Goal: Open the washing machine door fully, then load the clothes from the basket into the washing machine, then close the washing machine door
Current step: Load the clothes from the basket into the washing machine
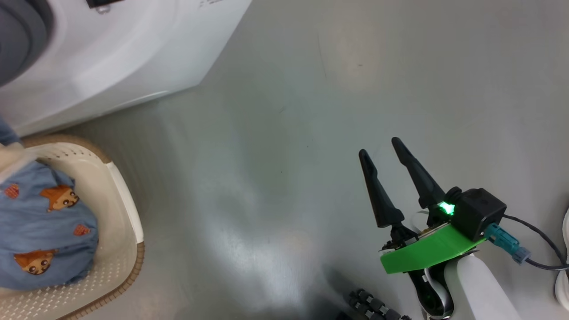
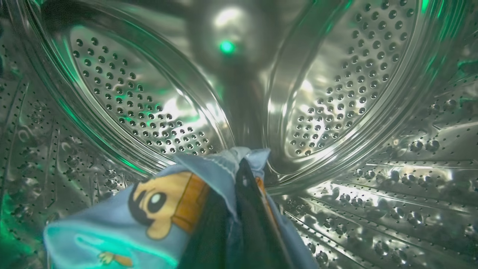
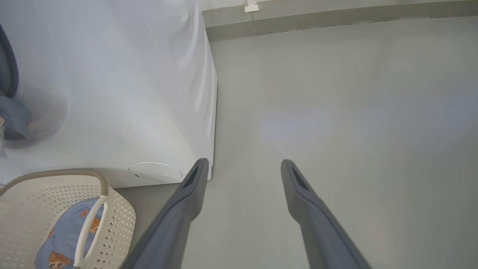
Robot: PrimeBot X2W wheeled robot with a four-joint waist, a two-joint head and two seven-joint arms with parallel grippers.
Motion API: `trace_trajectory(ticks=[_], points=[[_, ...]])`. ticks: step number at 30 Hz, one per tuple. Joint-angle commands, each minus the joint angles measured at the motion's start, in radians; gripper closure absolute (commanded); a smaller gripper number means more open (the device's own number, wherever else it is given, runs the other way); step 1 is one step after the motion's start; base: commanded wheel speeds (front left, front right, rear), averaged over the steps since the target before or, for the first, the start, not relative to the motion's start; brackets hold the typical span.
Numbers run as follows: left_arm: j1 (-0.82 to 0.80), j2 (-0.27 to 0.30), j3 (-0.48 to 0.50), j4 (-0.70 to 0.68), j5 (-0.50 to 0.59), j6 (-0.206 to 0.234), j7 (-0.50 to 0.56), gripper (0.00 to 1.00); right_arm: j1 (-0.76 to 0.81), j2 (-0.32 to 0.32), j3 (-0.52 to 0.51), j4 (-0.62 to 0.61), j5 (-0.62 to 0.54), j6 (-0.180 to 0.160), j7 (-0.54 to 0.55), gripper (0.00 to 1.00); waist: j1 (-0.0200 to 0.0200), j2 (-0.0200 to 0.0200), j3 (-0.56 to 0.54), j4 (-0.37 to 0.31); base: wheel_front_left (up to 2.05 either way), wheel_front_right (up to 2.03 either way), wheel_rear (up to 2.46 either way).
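Inside the washing machine's perforated steel drum (image 2: 336,74), my left gripper (image 2: 244,164) is shut on a light blue garment (image 2: 123,224) printed with an orange cartoon figure; the cloth drapes over its dark fingers. More of the clothes (image 1: 44,231) (image 3: 63,243) lie in the cream basket (image 1: 129,213) (image 3: 22,209), which stands on the floor against the white washing machine (image 1: 133,53) (image 3: 112,93). Off to the right of both, my right gripper (image 1: 380,147) (image 3: 244,162) hangs open over bare floor with nothing between its fingers. The washing machine door is out of view.
Grey floor (image 1: 289,133) stretches to the right of the washer as far as a baseboard (image 3: 336,18). A round white cover (image 3: 155,172) sits low on the washer's front corner. A dark cable (image 1: 538,235) trails from my right wrist toward a white object (image 1: 563,266) at the edge.
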Motion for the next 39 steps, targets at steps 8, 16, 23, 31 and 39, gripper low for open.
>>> trace_trajectory(ticks=[8, 16, 23, 31, 39], points=[[-0.092, 0.054, -0.002, -0.031, 0.044, 0.016, -0.006, 1.0, 0.01, -0.005, 0.027, -0.017, 0.013, 0.002, -0.007, 0.0, 0.0, 0.0, 0.022, 0.001, 0.0, 0.0, 0.0], [-0.095, 0.05, -0.024, 0.142, 0.062, 0.044, 0.006, 1.0, 0.023, -0.005, 0.039, -0.01, 0.013, 0.002, -0.007, 0.0, 0.0, 0.0, 0.005, 0.009, 0.0, 0.0, 0.0], [-0.138, 0.032, -0.046, 0.272, 0.065, 0.065, 0.083, 0.73, 0.037, -0.005, 0.042, -0.003, 0.017, 0.002, -0.007, 0.0, 0.0, 0.0, -0.017, 0.028, 0.0, 0.0, 0.0], [-0.154, 0.003, -0.048, 0.342, 0.048, 0.096, 0.073, 0.0, 0.032, -0.005, 0.024, -0.003, 0.007, 0.002, -0.007, 0.0, 0.0, 0.0, -0.037, 0.049, 0.0, 0.0, 0.0], [-0.145, -0.06, -0.048, 0.366, 0.025, 0.127, 0.024, 0.0, 0.034, -0.005, 0.001, -0.003, -0.005, 0.002, -0.007, 0.0, 0.0, 0.0, -0.052, 0.102, 0.0, 0.0, 0.0]])
